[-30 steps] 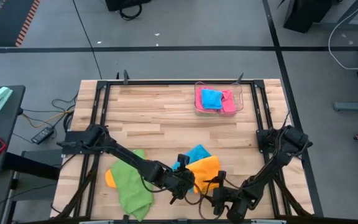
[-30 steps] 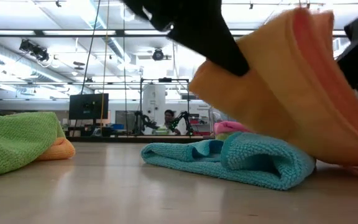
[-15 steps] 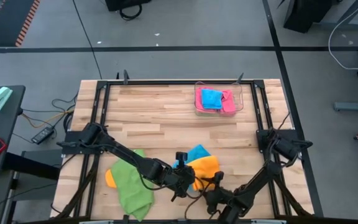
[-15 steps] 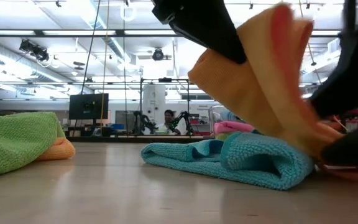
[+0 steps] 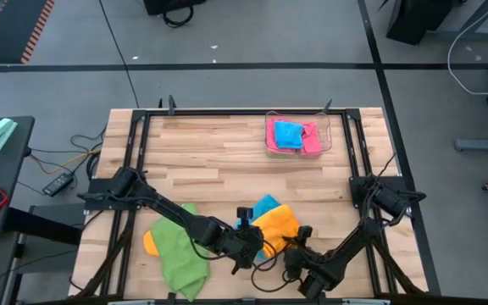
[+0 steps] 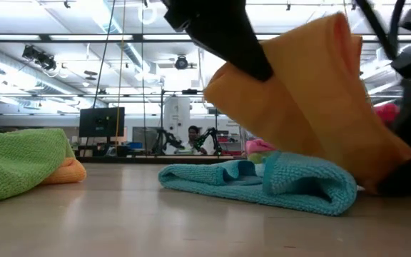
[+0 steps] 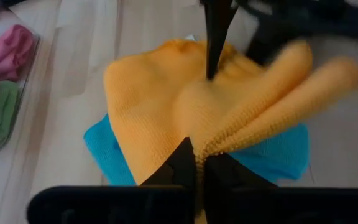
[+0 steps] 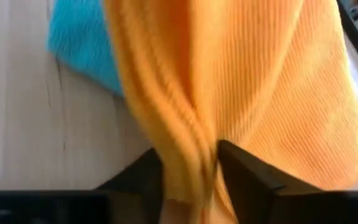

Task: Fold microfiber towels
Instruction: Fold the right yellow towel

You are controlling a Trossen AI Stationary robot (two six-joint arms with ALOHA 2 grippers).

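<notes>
Table [image 5: 227, 161], high view, from its left edge: green towel [image 5: 178, 250] lies crumpled near the front left, covering most of a second orange cloth [image 5: 149, 243], of which only an edge shows. Left gripper [image 5: 246, 246] is near the front centre, clenched on one edge of the orange towel [image 5: 276, 227]; the left wrist view shows its fingertips [image 7: 185, 158] pinched together with cloth between them. The orange towel is lifted off the table and drapes over the blue towel [image 5: 265, 206], hiding most of it; in the low view the blue one [image 6: 291, 182] lies bunched flat on the wood. Right gripper [image 5: 299, 254] is just beside the left, closing around the opposite edge but not yet gripping it; the right wrist view shows the cloth hanging between its still-parted fingers [image 8: 241, 171]. Far right back: clear tray [image 5: 324, 144] holding blue and pink cloths, their folds hard to make out.
</notes>
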